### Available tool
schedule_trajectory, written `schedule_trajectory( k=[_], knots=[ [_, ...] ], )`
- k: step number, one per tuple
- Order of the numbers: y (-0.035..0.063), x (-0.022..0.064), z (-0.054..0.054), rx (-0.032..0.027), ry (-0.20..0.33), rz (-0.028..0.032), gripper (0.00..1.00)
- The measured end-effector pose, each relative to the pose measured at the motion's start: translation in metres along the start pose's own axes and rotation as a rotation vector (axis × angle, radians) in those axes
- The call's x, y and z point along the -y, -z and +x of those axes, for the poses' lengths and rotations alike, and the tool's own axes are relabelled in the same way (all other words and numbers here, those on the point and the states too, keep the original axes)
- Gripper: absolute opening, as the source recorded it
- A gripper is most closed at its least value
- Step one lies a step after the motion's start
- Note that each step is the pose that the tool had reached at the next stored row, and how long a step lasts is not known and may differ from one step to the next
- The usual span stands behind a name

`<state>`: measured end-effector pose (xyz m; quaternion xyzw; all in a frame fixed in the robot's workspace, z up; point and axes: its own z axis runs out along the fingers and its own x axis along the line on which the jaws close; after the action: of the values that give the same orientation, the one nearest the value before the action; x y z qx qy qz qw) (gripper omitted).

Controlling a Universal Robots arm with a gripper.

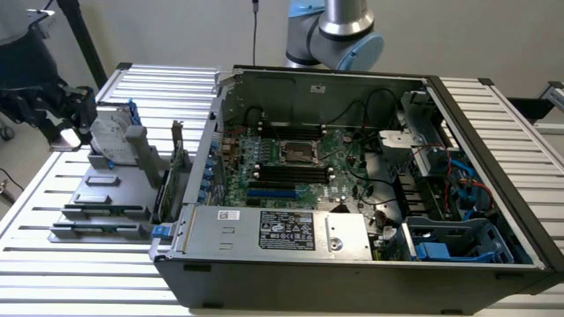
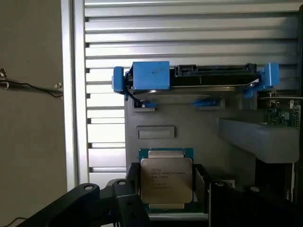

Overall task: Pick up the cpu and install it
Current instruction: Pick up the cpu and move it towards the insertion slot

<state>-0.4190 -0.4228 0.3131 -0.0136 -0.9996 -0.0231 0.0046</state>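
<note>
Gripper (image 2: 168,191) clamps the cpu (image 2: 165,179), its printing unreadable.

This is a robotics lab or test workshop set up for computer assembly. A table (image 1: 79,271) of ribbed aluminium slats carries an opened desktop computer case (image 1: 352,284), its motherboard (image 1: 291,175) bare in the middle of the exterior view. A grey parts fixture (image 1: 105,198) sits on the exterior view's left. An industrial robot arm (image 1: 339,30) rises at the top before a plain pale wall (image 1: 176,33).
</note>
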Motion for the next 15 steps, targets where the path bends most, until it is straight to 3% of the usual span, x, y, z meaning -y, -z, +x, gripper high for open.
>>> schedule_trajectory(
  k=[10, 15],
  knots=[
    [0.0456, -0.0035, -0.021, -0.0019, 0.010, -0.0001, 0.55],
    [0.0588, -0.0058, -0.039, -0.0025, 0.011, -0.0014, 0.55]
  ],
)
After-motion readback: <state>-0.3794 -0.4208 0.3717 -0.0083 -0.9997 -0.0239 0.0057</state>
